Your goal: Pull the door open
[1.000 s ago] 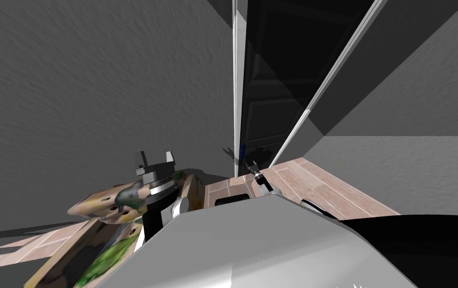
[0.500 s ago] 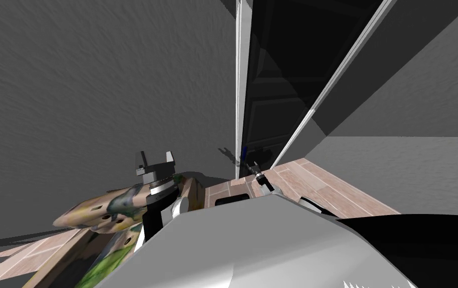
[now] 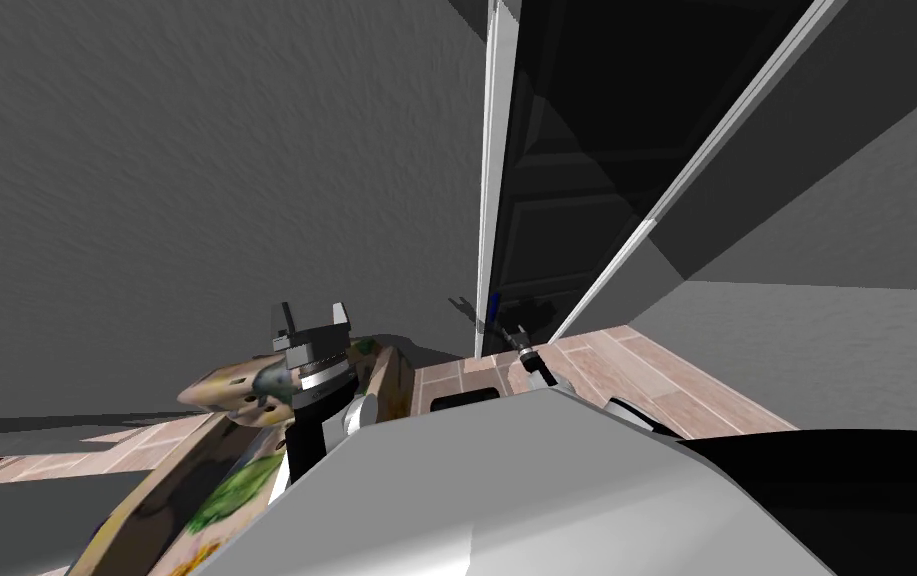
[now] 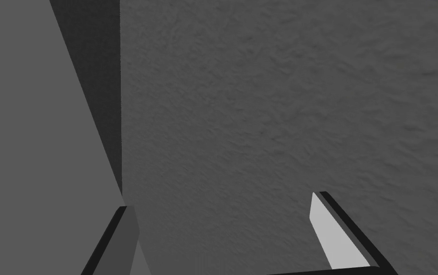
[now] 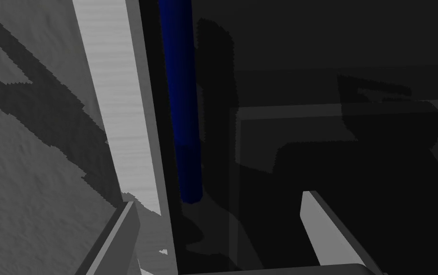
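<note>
Door is seen at 12 o'clock, judged shut, blue handle ungripped. Right gripper is held wide at the handle's 5 o'clock, left gripper likewise wide; grasp and pull are left.

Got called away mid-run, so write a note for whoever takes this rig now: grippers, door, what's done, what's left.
Right gripper: open, empty, aimed at the dark door, just short of its blue handle, which runs beside the white frame.
Left gripper: open, empty, raised at my left, facing a grey wall.
Done: right arm lined up at the handle; no grip yet.
Left: close on the handle, then pull the door open.
</note>
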